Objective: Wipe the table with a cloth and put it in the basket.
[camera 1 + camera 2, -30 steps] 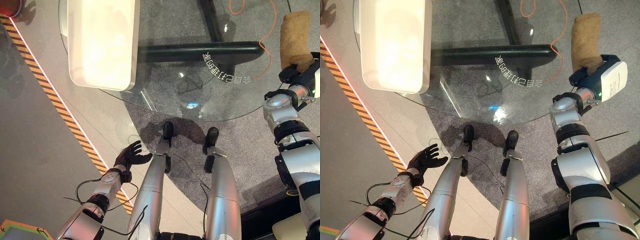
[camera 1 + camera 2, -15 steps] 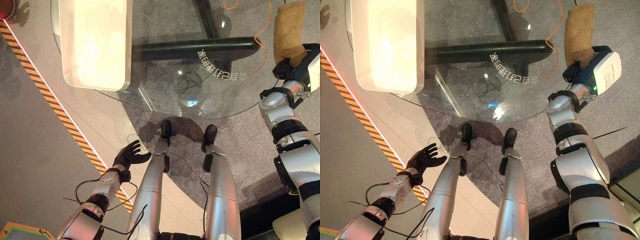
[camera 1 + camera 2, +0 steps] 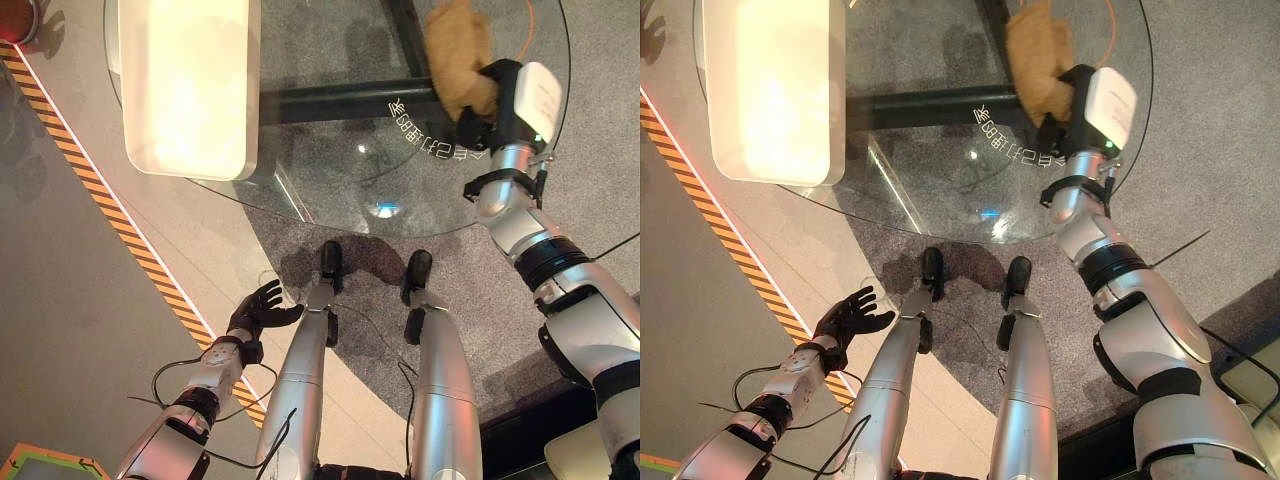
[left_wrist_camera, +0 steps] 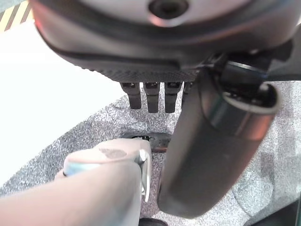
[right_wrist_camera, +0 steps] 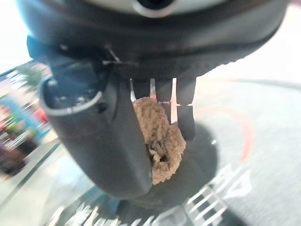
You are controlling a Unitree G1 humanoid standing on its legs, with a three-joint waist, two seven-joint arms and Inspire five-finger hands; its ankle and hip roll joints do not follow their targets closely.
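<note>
Right hand (image 3: pixel 488 110) grips the tan cloth (image 3: pixel 458 52) over the glass tabletop (image 3: pixel 330 170) near its right edge, fingers (image 5: pixel 186 115) curled round it (wrist view confirms). Bare glass lies between cloth and white basket (image 3: pixel 190 85). Left hand (image 3: pixel 258 312) hangs low, fingers relaxed, holding nothing.

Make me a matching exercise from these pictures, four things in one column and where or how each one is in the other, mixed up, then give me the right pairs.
Things
1. cloth
2. left hand
3. basket
4. right hand

Places or states
A. white, on the glass table at the robot's left
B. open, low beside the legs, away from the table
C. tan, bunched up above the glass
D. closed around the cloth over the table

Pairs: 1-C, 2-B, 3-A, 4-D
</note>
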